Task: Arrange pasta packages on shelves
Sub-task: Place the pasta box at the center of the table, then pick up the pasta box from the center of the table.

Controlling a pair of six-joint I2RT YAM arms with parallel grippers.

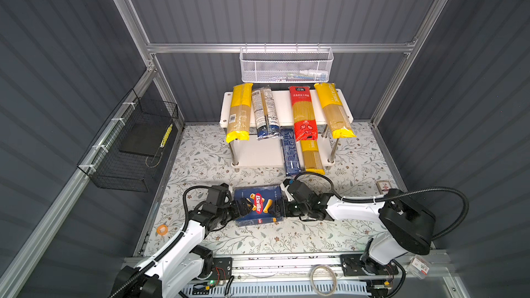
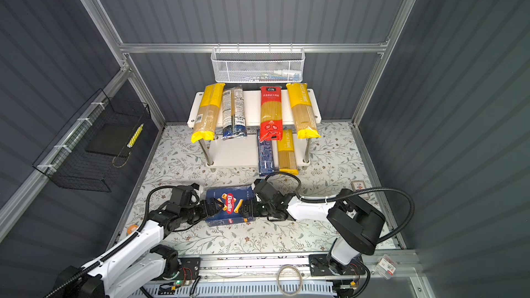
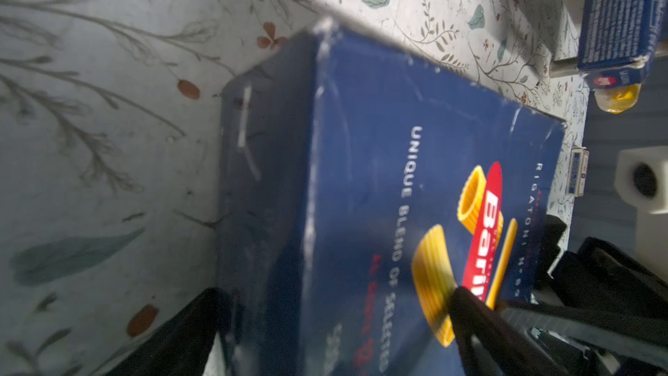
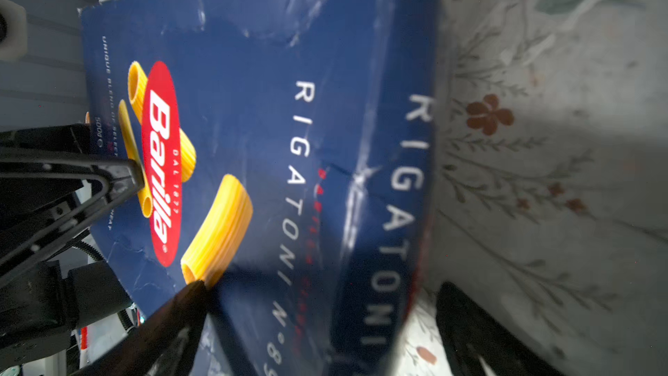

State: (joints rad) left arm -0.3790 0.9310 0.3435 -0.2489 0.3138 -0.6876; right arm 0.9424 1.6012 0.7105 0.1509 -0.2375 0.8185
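Observation:
The wide blue Barilla box [image 1: 258,206] [image 2: 229,206] lies on the floral table between both arms. My left gripper [image 1: 245,206] [image 3: 334,298] is open round its left end and my right gripper [image 1: 277,206] [image 4: 321,289] is open round its right end. Each has one finger over the printed face and the other on the table side. The shelves [image 1: 282,104] carry two yellow bags [image 1: 238,113] [image 1: 334,110], a grey-and-blue bag [image 1: 265,113] and a red bag [image 1: 303,113] on top. On the lower board lie a narrow blue box [image 1: 290,153] and a third yellow bag [image 1: 312,156].
A white mesh basket [image 1: 286,64] hangs on the back rail above the shelves. A black wire basket [image 1: 129,144] hangs on the left wall. A small red-and-white card [image 1: 384,187] lies at the table's right, and an orange tape roll [image 1: 162,229] at its left edge.

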